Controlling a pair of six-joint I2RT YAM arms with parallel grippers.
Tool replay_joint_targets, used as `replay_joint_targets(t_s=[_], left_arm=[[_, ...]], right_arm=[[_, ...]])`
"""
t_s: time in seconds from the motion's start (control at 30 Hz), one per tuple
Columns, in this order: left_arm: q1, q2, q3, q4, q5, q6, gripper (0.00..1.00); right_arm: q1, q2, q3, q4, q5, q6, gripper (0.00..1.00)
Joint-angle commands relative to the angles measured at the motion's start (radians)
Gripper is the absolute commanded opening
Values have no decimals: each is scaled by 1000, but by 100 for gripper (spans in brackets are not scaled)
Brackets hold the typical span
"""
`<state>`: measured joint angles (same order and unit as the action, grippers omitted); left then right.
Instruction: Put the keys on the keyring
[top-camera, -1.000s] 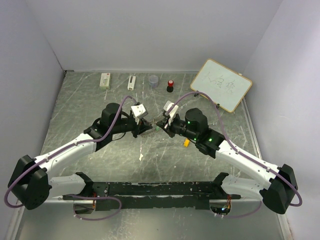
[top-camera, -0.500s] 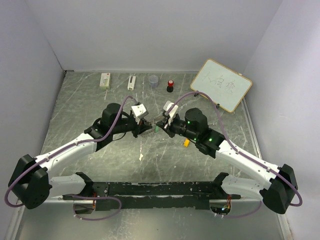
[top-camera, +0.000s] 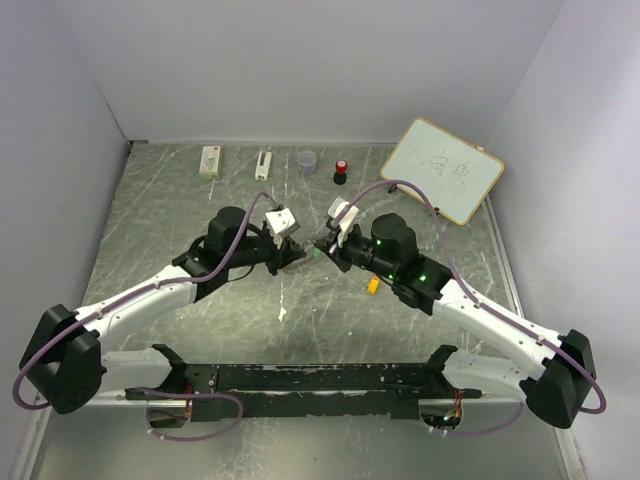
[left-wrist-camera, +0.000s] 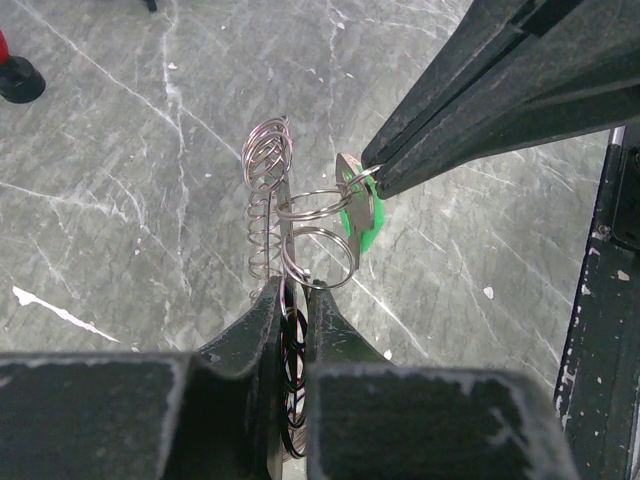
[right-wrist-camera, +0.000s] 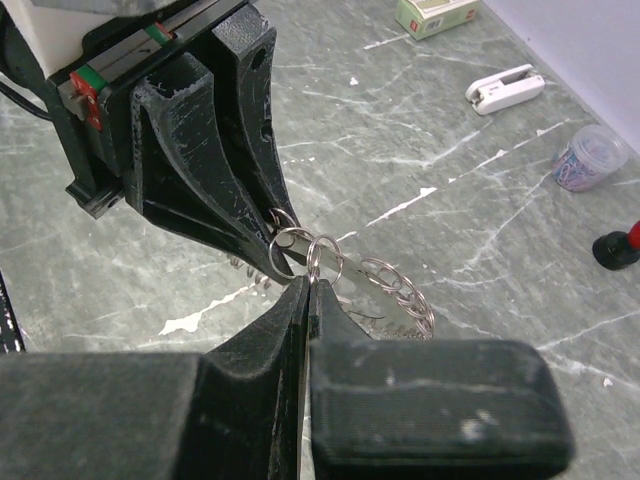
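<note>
At this moment your left claw (left-wrist-camera: 295, 292) was closed on the keyring (left-wrist-camera: 266, 185), holding it edge-up in the air above the table (top-camera: 180, 200). Small wire loops stood out from the ring's rim toward the other arm. Your right claw (left-wrist-camera: 374, 178) was shut, its tips pinching a small wire loop beside the green key (left-wrist-camera: 364, 228), and that key lay against one of those loops, just beside the ring. The yellow-orange key (top-camera: 372, 285) lay on the table near the right arm, well apart from the ring. The step in hand appeared to be threading the green key; whether it was already caught on a loop could not be told. To do this well, you would hold the left claw steady as an anvil and move only the right claw, slowly. You would steer the key's hole along the curve of the wire rather than push straight in. You would release only once the key hung from the ring by itself, since a slip would drop it onto the table.
</note>
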<state>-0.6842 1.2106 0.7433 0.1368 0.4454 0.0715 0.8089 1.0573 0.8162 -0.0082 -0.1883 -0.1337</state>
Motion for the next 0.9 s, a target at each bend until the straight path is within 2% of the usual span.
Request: replay_joint_targets(t_s=[0.0, 0.07, 0.2, 0.5, 0.67, 0.87], left_arm=[[-4, 13, -9, 68, -51, -5, 24], [-4, 15, -15, 71, -68, -11, 39], [-4, 10, -32, 84, -95, -21, 44], [-5, -41, -79, 116, -228, -52, 48], [-4, -140, -135, 175, -332, -82, 50], [-4, -275, -209, 305, -316, -91, 53]], right_arm=[[10, -20, 42, -6, 27, 8, 0], [10, -18, 50, -11, 36, 8, 0], [11, -14, 70, -25, 47, 1, 0], [10, -7, 107, -63, 66, -21, 0], [9, 1, 127, -89, 66, -50, 0], [10, 11, 140, -109, 48, -89, 0]])
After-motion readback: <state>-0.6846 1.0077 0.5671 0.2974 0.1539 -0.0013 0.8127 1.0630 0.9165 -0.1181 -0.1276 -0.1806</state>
